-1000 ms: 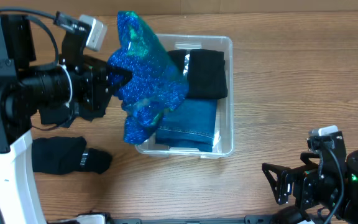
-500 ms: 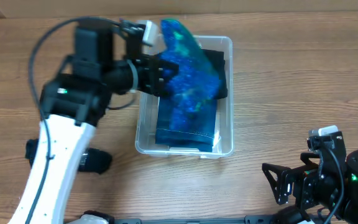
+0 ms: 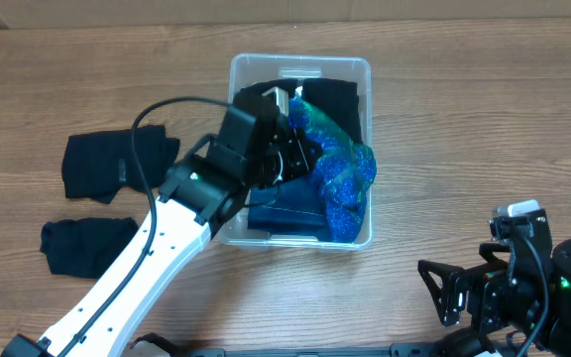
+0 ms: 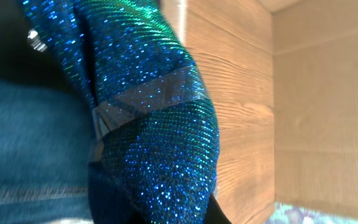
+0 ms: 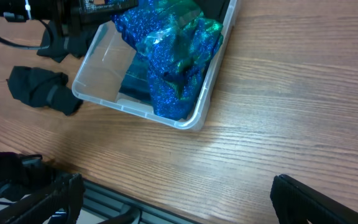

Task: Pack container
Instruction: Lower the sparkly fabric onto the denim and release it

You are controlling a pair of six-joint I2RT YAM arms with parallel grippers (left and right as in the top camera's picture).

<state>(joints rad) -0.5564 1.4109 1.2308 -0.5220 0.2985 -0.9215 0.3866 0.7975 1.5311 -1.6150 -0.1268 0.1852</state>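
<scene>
Left arm comes down from above the bin's upper-left side and now sits low over the clear rectangular plastic container (image 3: pixel 301 61). The sparkly blue-green sequined garment (image 3: pixel 343 178) hung higher over the bin half a second ago and is now bunched against its right wall. The container has not shifted and sits upper centre of the overhead frame on the wooden table (image 3: pixel 464 139).

The left gripper (image 3: pixel 301 157) is buried in the sequined cloth, clamped on it. The right gripper (image 3: pixel 444 290) is parked at lower right with its fingers spread apart, holding nothing.

Risks:
- In the right wrist view the sequined garment (image 5: pixel 176 56) mounds above the rim at the near corner, so it may flop over the wall on release.
- Sequins may catch on the fingers, and a retreat would then drag the cloth back out.
- The arm is close to the left wall, and a push there could slide the light bin.

Hard to see:
- The left wrist view has sequins across the middle, with a blurred denim patch at lower left. A pale see-through band crosses the fabric and I cannot identify it.
- The folded blue denim (image 3: pixel 284 216) is mostly covered.
- The black folded garment (image 3: pixel 333 99) inside the bin is partly behind the arm.
- Two black cloth pieces (image 3: pixel 107 164) lie on the table at left, type unclear.
- The right arm is cut off by the frame's bottom edge.
</scene>
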